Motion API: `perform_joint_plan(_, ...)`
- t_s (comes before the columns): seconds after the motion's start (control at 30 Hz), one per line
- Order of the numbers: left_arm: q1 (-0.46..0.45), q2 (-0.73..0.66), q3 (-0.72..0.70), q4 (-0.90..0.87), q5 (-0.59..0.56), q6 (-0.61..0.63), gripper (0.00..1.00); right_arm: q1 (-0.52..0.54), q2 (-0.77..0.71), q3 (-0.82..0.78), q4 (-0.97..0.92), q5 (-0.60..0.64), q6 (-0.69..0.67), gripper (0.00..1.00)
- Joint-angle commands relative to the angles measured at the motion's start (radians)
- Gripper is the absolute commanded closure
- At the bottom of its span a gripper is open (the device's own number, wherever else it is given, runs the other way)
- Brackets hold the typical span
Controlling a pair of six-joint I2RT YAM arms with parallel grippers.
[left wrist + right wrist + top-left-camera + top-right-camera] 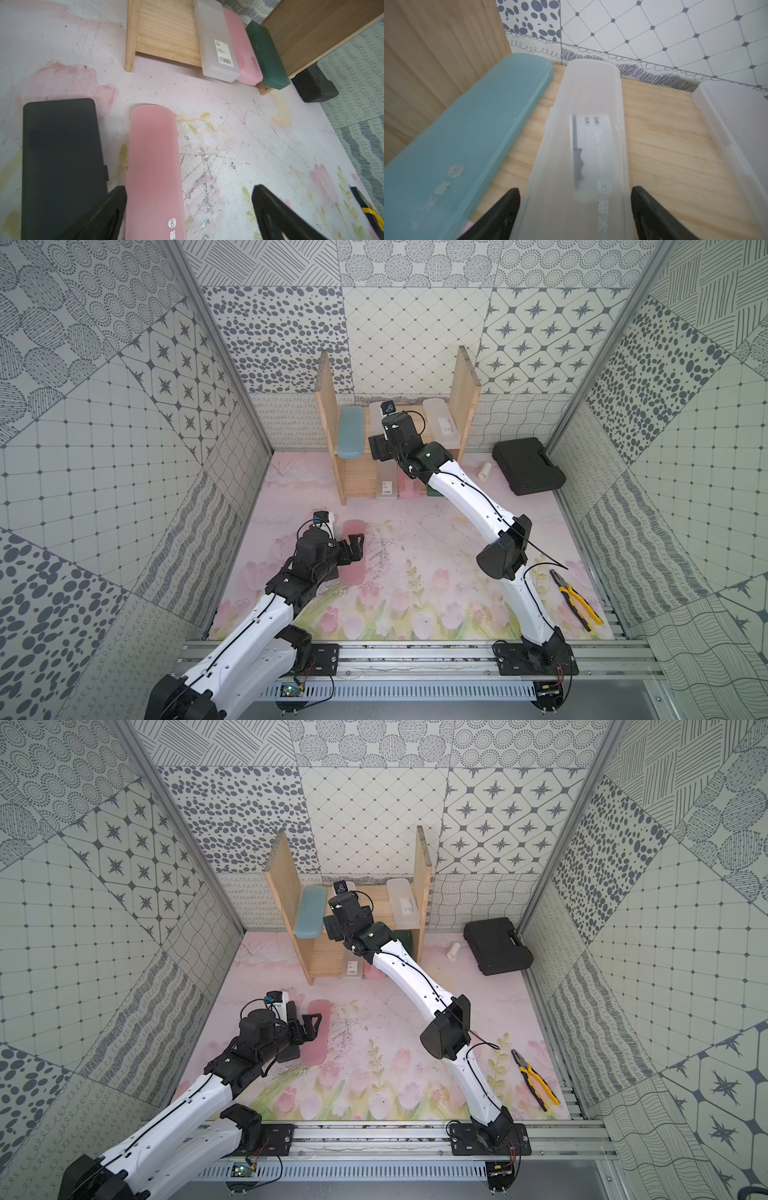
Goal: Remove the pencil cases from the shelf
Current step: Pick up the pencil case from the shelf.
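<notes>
The pine shelf (328, 406) stands at the back. On its upper board lie a blue pencil case (456, 145), a frosted clear one (583, 128) in the middle and another clear one (737, 124). My right gripper (575, 190) is open over the middle clear case, a finger to each long side. The lower board holds a labelled clear case (218, 41), a pink one (243, 49) and a dark green one (268, 56). On the table lie a black case (62, 155) and a pink case (153, 166). My left gripper (189, 188) hangs open over that pink case.
A big black tool case (528, 466) and a small white cylinder (485, 470) lie to the right of the shelf. Yellow-handled pliers (575, 599) lie at the front right. Patterned walls close in both sides and the back.
</notes>
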Motion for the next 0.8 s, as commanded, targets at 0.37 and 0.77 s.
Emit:
perform_joint_plan(0.37,0.003,0.004,0.013,0.042,0.005,0.003,0.01,0.003,0.06,0.065,0.026,0.028,-0.023,0.08)
perform_joint_plan(0.77,0.003,0.006,0.013,0.04,0.001,0.003,0.01,0.002,0.057,0.05,0.025,0.021,-0.01,0.19)
